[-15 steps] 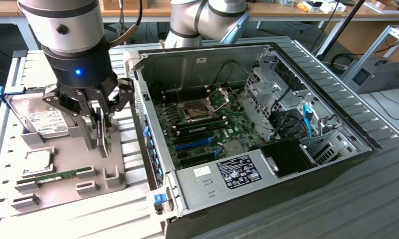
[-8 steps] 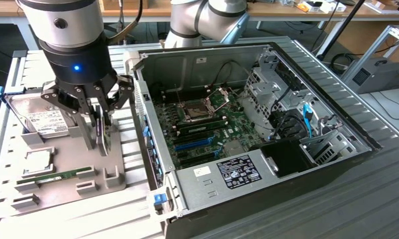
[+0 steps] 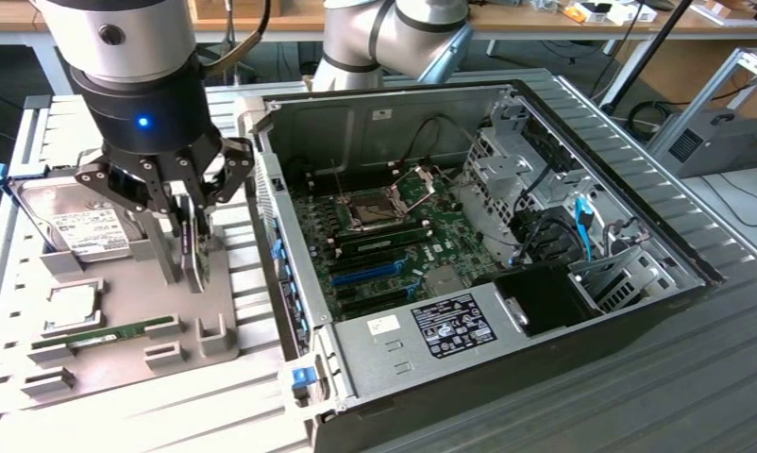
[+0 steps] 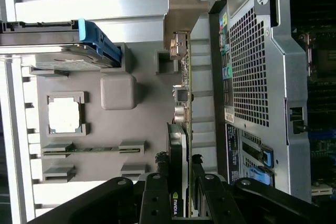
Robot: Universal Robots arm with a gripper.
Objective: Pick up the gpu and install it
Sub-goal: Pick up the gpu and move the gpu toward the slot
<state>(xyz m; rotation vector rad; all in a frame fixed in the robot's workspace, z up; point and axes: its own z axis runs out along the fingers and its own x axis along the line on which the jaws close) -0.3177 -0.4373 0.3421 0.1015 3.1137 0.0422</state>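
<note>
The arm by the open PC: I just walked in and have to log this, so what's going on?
The gripper is closed on the gpu, which stands on edge over the grey tray beside the open case. Whether it is clear of the tray I cannot tell. The hard drive and RAM stick lie on the tray.

Open computer case point(image 3: 353, 118), hard drive point(image 3: 83, 231), CPU point(image 3: 70, 307), RAM stick point(image 3: 108, 335) on grey tray point(image 3: 133, 288)

gripper point(image 3: 187, 247) | clamps gpu point(image 3: 198, 270) upright | over tray point(image 3: 126, 363) | nr PC case point(image 3: 353, 113)
</note>
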